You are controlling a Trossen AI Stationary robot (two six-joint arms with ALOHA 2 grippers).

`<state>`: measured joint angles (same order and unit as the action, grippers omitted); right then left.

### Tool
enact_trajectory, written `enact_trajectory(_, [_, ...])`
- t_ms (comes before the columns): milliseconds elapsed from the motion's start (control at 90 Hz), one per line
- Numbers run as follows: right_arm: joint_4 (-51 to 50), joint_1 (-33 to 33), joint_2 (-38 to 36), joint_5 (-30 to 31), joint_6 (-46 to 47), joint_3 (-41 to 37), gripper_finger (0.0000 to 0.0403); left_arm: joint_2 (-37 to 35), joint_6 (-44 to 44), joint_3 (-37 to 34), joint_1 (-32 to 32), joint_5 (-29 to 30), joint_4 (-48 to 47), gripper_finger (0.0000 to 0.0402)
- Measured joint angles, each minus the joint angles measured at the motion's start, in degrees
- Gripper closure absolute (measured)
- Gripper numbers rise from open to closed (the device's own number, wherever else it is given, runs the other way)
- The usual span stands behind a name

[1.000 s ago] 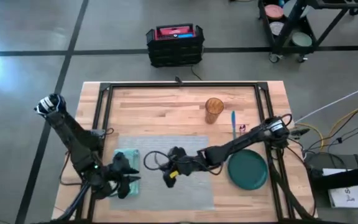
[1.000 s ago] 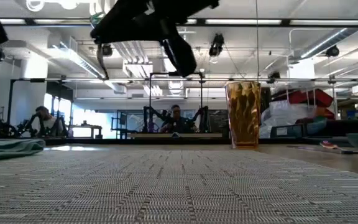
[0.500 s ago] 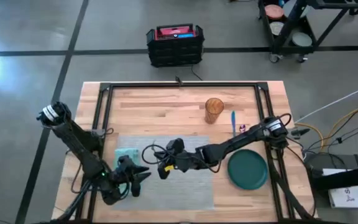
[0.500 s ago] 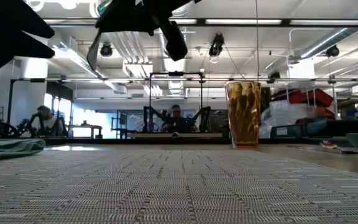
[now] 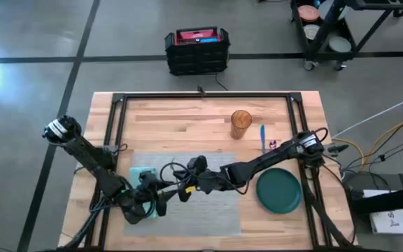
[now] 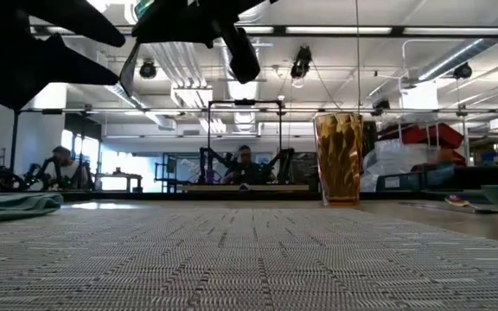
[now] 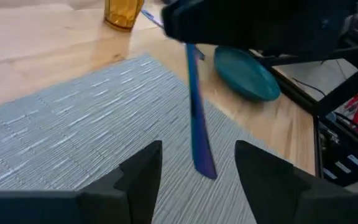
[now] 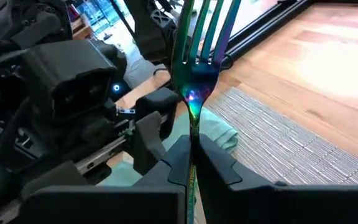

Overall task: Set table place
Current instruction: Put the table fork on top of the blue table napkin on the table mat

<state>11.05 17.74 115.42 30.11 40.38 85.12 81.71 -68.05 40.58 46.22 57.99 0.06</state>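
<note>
The right tool [image 8: 192,163] pinches an iridescent metal fork [image 8: 199,50] above the grey woven mat [image 5: 208,206], which lies by the plank desk's [image 5: 187,119] front edge. The left tool [image 7: 194,186] hovers spread, facing it.

**Setting: robotics lab**

We list a polished concrete floor [image 5: 33,105] with dark lines, ceiling strip lights [image 6: 335,30] and exposed ducts, further robot arm stations [image 6: 240,168] with a seated person [image 6: 59,164], a wheeled cart [image 5: 327,31] and a black crate [image 5: 196,50].
</note>
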Motion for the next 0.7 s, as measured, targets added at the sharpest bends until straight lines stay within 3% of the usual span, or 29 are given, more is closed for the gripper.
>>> enact_trajectory(456, [-0.43,0.27,0.00,-0.31,0.48,-0.02,0.0401,2.23,4.53,0.00,-5.39,-1.72,2.10,0.0261])
enact_trajectory(700, [-0.39,0.35,0.00,-0.42,0.48,-0.02,0.0401,1.90,5.98,0.00,-5.36,-1.75,2.16,0.0323])
